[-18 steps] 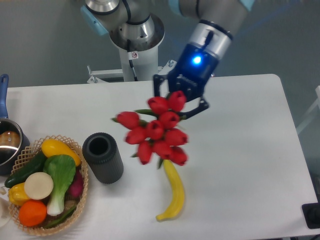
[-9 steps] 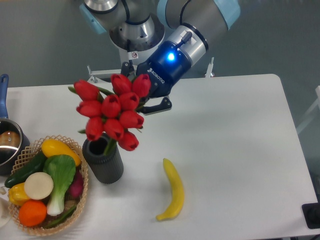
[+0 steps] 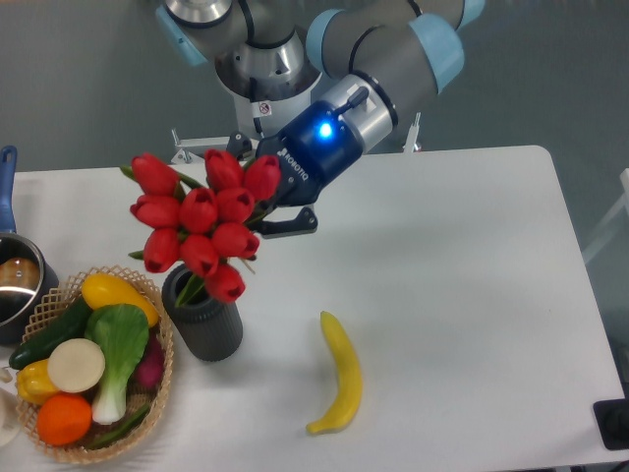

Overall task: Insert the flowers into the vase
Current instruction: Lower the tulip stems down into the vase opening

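fingers (image 3: 267,205) grip flowers (image 3: 200,224) | stems above vase (image 3: 203,324) | "ROBOTIQ" label

The bunch of red tulip buds with green stems (image 3: 200,224) leans left above the dark grey ribbed cylindrical vase (image 3: 203,322), stem ends still above its round mouth. The vase stands upright on the white tabletop (image 3: 462,295).

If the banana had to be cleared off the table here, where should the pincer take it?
Grip the banana across its middle, coming straight down from above. It lies flat on the table, lengthwise toward the camera and gently curved, with clear space on both long sides, so fingers closing left to right span its narrow width.
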`<state>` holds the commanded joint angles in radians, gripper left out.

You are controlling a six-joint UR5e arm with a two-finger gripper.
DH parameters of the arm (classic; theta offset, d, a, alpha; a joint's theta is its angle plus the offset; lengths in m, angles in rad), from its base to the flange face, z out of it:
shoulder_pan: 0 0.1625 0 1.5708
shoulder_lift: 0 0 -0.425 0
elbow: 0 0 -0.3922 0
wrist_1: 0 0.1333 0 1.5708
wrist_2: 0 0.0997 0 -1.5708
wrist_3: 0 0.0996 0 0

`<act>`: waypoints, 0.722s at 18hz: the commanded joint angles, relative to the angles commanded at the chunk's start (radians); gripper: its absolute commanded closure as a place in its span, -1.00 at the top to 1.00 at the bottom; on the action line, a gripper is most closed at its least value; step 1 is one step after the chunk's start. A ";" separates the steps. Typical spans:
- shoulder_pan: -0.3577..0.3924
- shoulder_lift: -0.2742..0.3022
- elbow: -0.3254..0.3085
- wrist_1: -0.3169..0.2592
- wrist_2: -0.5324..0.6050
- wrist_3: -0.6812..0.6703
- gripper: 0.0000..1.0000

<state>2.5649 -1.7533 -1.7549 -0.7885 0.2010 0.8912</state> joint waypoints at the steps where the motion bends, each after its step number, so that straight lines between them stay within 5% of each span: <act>1: -0.005 0.000 -0.002 0.000 0.000 -0.002 -0.99; 13: -0.048 -0.051 -0.005 0.002 0.015 0.000 -0.99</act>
<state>2.5173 -1.8039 -1.7595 -0.7869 0.2163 0.8912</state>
